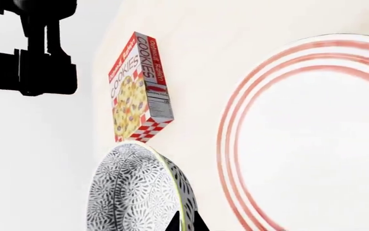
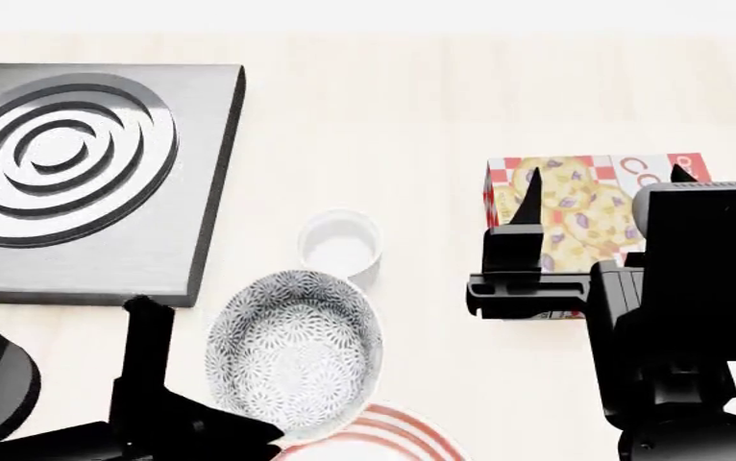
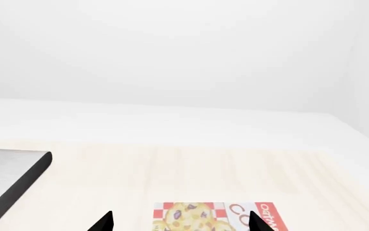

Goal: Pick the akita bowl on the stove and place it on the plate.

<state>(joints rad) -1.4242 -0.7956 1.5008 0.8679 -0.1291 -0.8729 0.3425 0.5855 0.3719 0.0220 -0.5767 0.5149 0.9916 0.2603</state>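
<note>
Your left gripper (image 1: 186, 222) pinches the akita bowl (image 2: 294, 351) by its rim, one finger inside and one outside in the left wrist view, the bowl lifted clear of the stove (image 2: 86, 178) and hanging over the near part of the table, its near edge overlapping the plate (image 2: 387, 434). The burner is bare. Only a sliver of the red-ringed plate shows at the head view's near edge; the left wrist view shows it wide and unoccupied.

Treat the bowl as rigid, glazed and likely slick and breakable: a rim pinch on one side lets it swing or slip, so keep it level and set it down softly rather than dropping it. The grip at the rim's near-left side looks sound.

A small white cup (image 2: 340, 241) stands just beyond the bowl, to the right of the stove. The cookie box (image 2: 574, 206) lies to the right, well apart from the plate. Your right gripper (image 3: 181, 222) hovers over that box with its fingers spread, holding nothing. Neither blocks the path down to the plate.
</note>
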